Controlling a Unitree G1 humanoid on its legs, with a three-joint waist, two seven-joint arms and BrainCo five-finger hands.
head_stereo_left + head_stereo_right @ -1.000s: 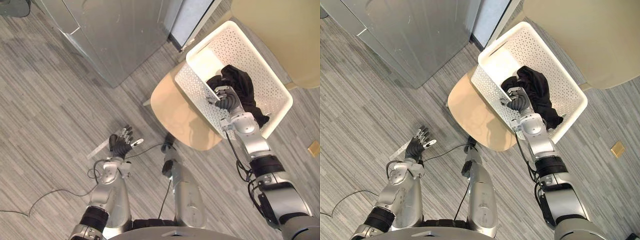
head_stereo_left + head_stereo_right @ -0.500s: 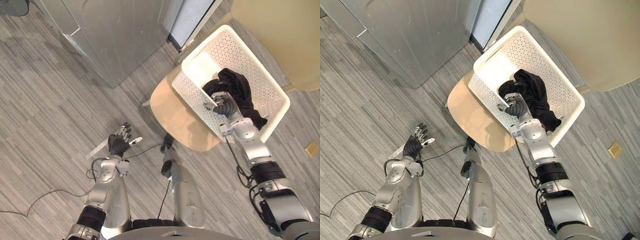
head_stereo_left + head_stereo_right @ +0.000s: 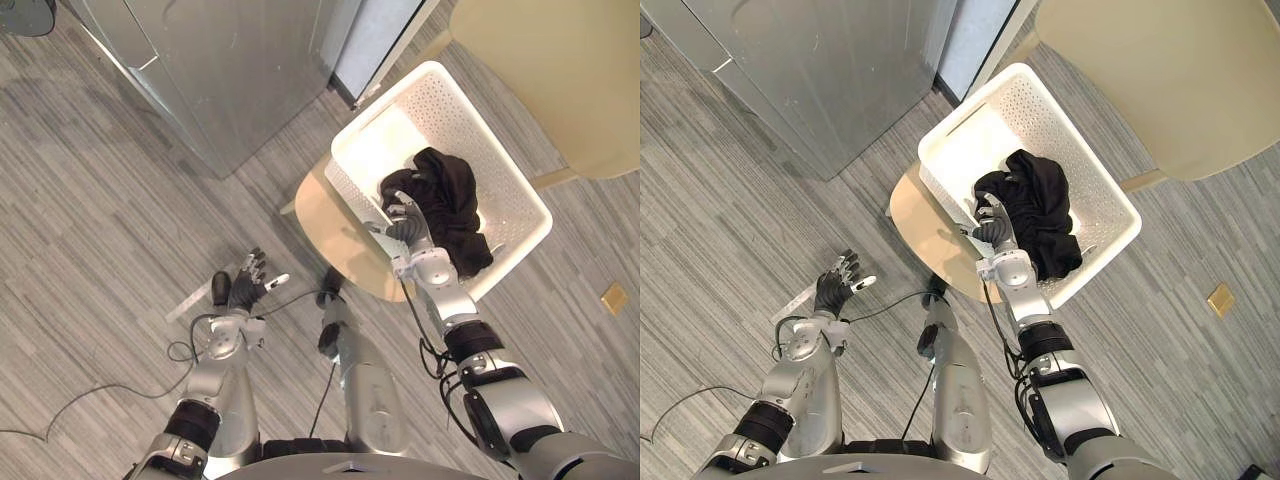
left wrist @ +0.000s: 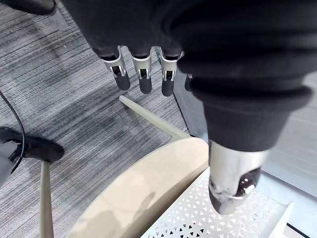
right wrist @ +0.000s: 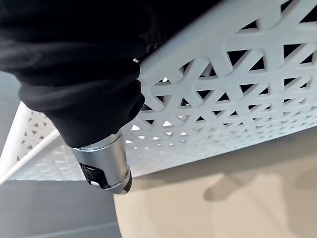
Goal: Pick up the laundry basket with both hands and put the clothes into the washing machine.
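The white perforated laundry basket (image 3: 505,165) sits on a round tan stool (image 3: 335,225), with black clothes (image 3: 445,200) heaped inside it. My right hand (image 3: 408,228) lies on the basket's near rim beside the clothes, its fingers loosened and stretched over the rim. In the right wrist view its thumb (image 5: 104,168) hangs outside the basket wall (image 5: 223,109), above the stool seat (image 5: 223,198). My left hand (image 3: 242,290) hovers low over the floor, left of the stool, fingers straight and holding nothing. The left wrist view looks past its fingers (image 4: 143,74) at the stool (image 4: 148,188).
The grey metal washing machine stands at the back left, close to the stool. A large beige piece of furniture (image 3: 560,70) stands behind the basket. A white strip (image 3: 188,302) lies on the striped grey floor by my left hand.
The basket and my right hand have slid left over the stool, toward the washing machine. The right hand's fingers have loosened from a tight curl on the rim. The left hand barely moved.
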